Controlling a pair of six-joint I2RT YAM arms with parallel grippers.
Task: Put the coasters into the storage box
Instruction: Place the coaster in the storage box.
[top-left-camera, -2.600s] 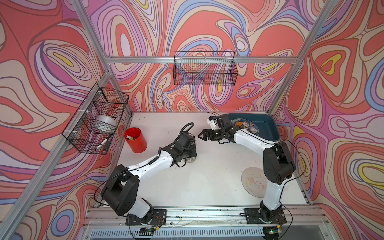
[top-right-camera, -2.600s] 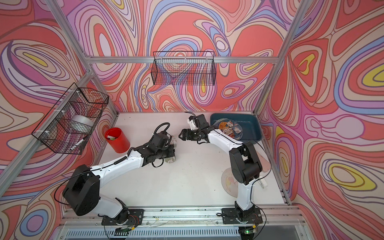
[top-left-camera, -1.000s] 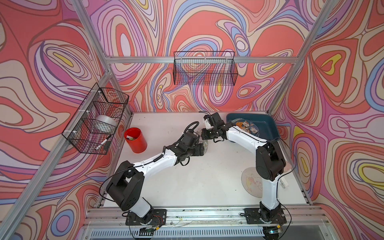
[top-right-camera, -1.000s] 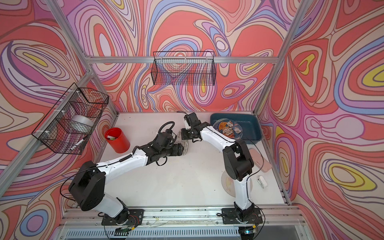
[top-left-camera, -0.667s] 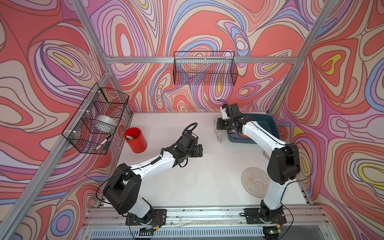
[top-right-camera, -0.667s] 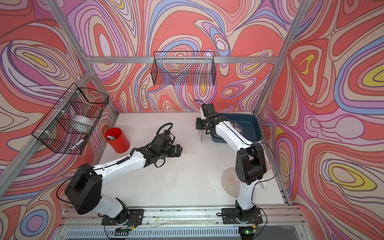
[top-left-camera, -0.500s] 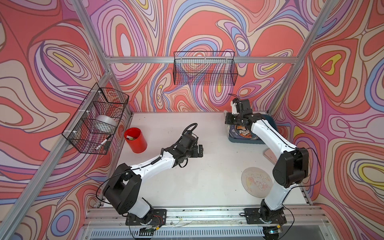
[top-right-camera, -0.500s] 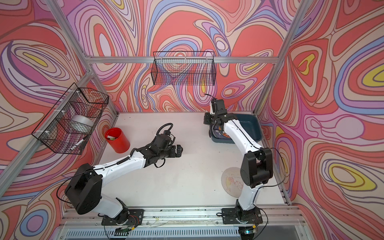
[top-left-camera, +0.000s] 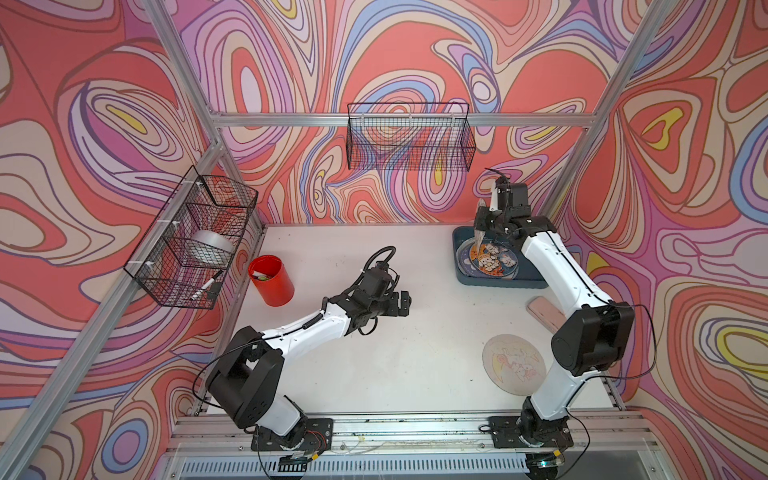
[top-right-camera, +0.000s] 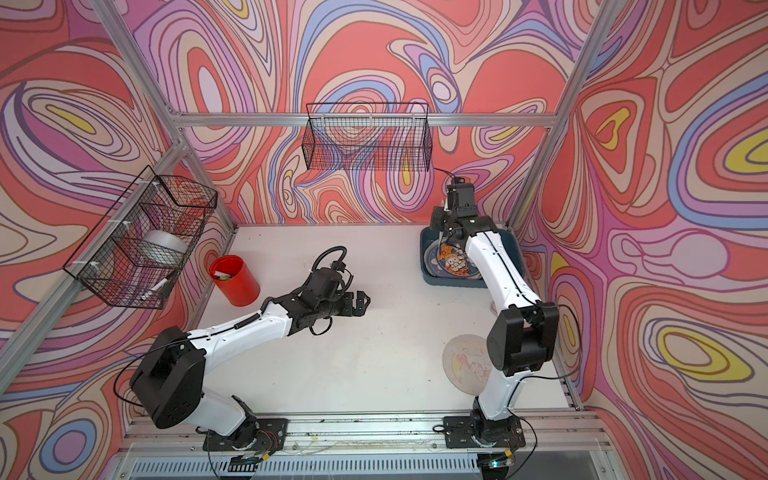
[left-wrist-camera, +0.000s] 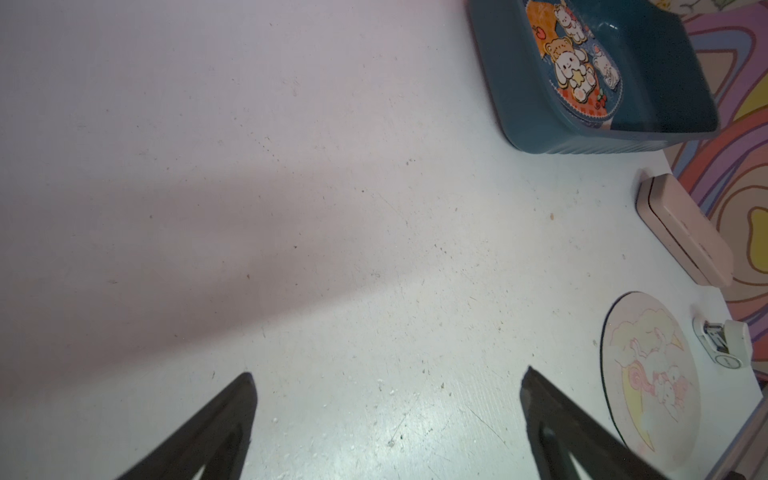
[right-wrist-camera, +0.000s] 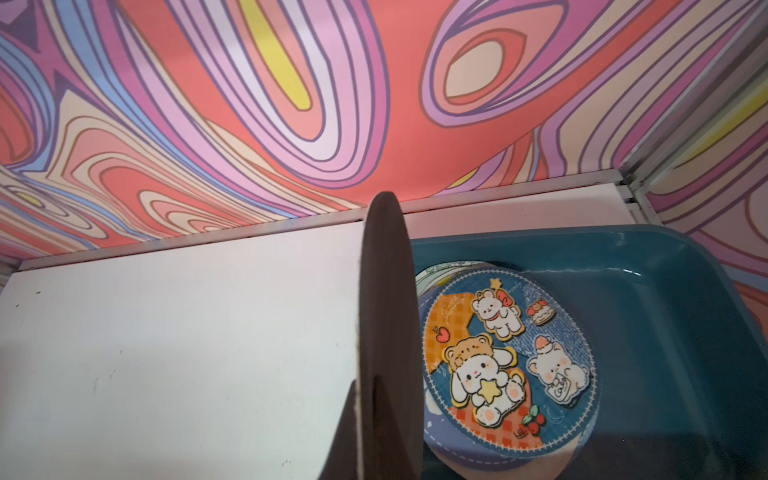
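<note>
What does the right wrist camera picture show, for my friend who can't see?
A thin round coaster, held up on its edge, fills the middle, right beside the side of a teal box. Inside the box lies a blue coaster printed with cartoon bears and a bunny; a white table and swirly pink wall lie behind.

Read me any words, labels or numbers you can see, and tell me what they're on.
Nothing reads clearly.
Blue coaster in the storage box: tiny script, too blurred to read.
Pale coaster on the table: no lettering visible.
Held coaster: edge-on, face hidden.
</note>
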